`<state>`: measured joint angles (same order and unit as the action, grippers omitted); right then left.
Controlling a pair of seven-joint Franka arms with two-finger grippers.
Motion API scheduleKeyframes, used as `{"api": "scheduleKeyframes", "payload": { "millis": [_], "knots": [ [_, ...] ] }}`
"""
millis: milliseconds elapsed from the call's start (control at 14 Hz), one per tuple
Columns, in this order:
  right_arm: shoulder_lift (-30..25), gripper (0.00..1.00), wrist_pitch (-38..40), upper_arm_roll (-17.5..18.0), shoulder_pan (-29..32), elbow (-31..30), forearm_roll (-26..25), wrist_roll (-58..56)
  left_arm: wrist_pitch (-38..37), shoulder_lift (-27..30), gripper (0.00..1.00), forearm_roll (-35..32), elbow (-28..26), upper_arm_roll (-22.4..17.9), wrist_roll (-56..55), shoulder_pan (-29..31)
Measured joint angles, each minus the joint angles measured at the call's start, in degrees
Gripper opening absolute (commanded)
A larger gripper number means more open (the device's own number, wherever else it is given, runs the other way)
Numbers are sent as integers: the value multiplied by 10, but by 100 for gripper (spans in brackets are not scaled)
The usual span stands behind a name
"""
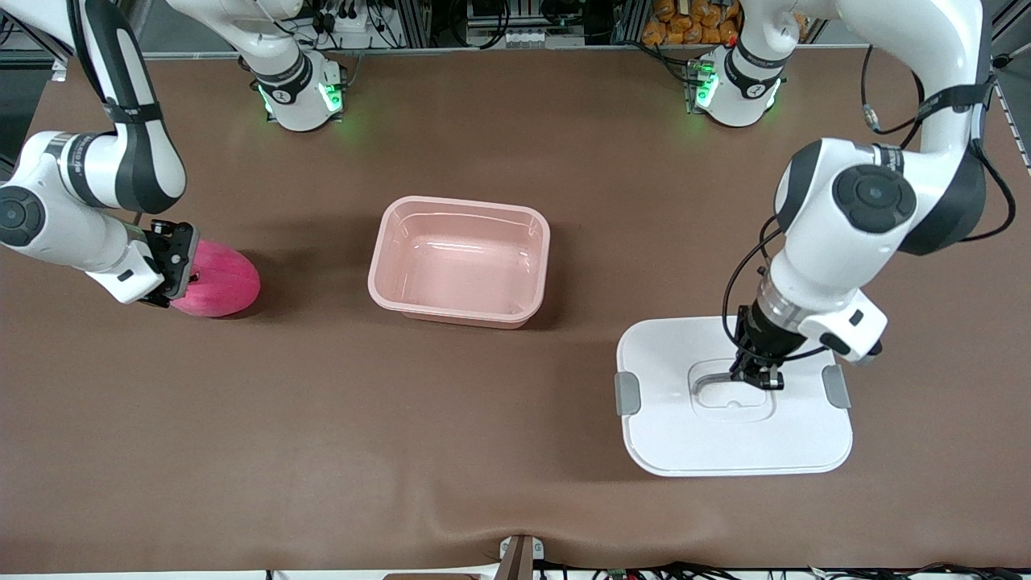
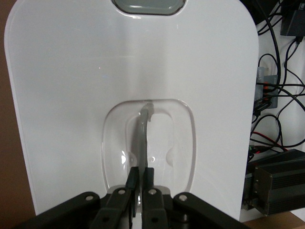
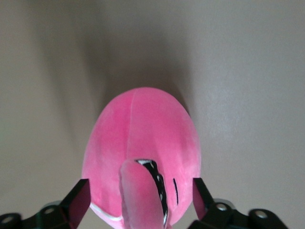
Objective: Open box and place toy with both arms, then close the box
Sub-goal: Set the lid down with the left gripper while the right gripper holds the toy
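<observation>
While the table [image 1: 515, 451] carries everything else, the lid [image 1: 693, 435] hangs flat above its 4 o'clock, toward the left arm's end, with the left gripper [image 1: 757, 379] clamped on its clear handle [image 2: 143, 138]. The open box [image 1: 460, 259] sits at the centre. At 9 o'clock lies the toy [image 1: 221, 280], the right gripper [image 1: 173, 270] spread apart around it, fingers [image 3: 78, 202] flanking its sides.

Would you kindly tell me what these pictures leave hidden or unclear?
- Front view: the right pincer and its wrist cover part of the toy.
- Right wrist view: the toy's lower face is cut off by the edge.
- Left wrist view: the left pincer, shut on the lid's handle, hides the handle's near end.
</observation>
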<state>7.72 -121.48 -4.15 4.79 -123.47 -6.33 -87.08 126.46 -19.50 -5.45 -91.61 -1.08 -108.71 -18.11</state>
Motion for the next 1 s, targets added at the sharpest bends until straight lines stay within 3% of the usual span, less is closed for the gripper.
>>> {"api": "scheduleKeyframes", "payload": {
  "millis": [143,214,286,357,1000],
  "knots": [
    [0,51,-6,0,4,-6,0,-3,28,34,0,0,-57,0,0,2],
    [0,39,-7,0,4,-8,0,-3,31,45,0,0,-72,0,0,7],
    [0,7,-7,1,4,-9,0,-3,33,52,0,0,-82,0,0,15],
    [0,0,-7,2,4,-10,0,-3,34,56,0,0,-86,0,0,22],
    [-2,0,-5,3,4,-8,0,-2,25,57,0,0,-92,0,17,46]
  ]
}}
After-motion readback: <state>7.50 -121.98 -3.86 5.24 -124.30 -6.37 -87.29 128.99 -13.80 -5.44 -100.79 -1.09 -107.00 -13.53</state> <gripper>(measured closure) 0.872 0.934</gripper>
